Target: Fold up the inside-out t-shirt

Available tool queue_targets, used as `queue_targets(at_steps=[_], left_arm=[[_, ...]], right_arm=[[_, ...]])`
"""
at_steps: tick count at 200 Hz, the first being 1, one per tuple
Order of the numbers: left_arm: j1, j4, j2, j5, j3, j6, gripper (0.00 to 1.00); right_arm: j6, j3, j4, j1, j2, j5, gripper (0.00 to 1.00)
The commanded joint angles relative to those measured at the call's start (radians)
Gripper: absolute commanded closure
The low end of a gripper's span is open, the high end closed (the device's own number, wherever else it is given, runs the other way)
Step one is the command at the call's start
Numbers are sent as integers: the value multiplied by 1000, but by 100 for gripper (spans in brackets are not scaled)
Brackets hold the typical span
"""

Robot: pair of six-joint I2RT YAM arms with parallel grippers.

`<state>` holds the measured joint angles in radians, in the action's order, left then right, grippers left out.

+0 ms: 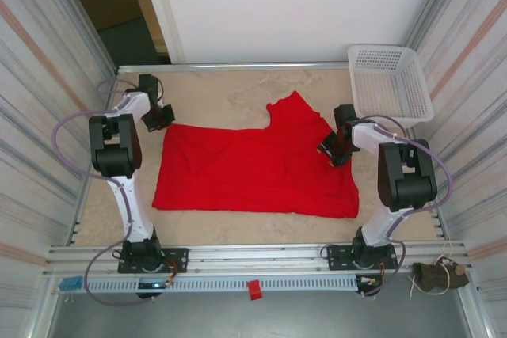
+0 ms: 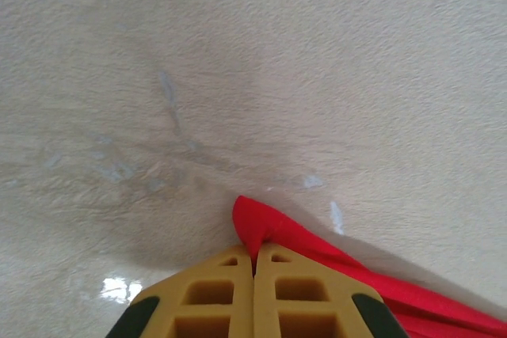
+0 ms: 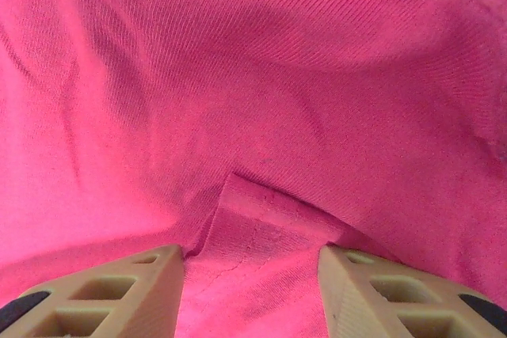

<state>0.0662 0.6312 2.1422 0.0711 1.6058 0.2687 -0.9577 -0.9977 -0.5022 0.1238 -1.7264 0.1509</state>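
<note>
Clamped together, the left fingers (image 2: 207,306) pinch the far-left corner of the red t-shirt (image 1: 253,172), which lies spread across the middle of the table (image 1: 214,89). The right fingers (image 3: 119,290) stand apart over its right side, with a small raised fold between them. A white lattice basket (image 1: 392,85) sits at the far-right corner, just beyond the sleeve. Bare table runs along the far edge.

Bare tabletop (image 1: 210,93) is left open at twelve o'clock of the red t-shirt (image 1: 238,172); passage at two o'clock is blocked by the white lattice basket (image 1: 390,81), set in the far corner.
</note>
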Motion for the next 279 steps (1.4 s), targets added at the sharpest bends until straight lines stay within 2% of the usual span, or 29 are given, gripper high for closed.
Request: queue_targets(at_steps=[1,20,56,108,150,169,261,279], left_arm=[[4,-41,-34,31,-17,30,100],[-3,-62,-41,52,-40,27,100],[-16,-68,-86,58,-59,30,100],[-27,-65,-86,55,-62,43,100],[-31,-57,-84,56,-58,41,100],[-31,-54,-85,55,-57,36,100],[-31,-51,-87,75,-43,43,100],[-31,-51,-88,76,-44,46,100]], right_arm=[[77,-20,-76,2,-50,-17,51],[247,-152,-82,51,-49,84,50],[390,-507,-210,85,-115,18,47],[485,-1104,-344,77,-508,-26,35],[557,-1458,-409,79,-786,-76,35],[569,-1523,-401,75,-856,-75,35],[586,-1585,-344,82,-992,-1,42],[585,-1616,-346,87,-1018,5,46]])
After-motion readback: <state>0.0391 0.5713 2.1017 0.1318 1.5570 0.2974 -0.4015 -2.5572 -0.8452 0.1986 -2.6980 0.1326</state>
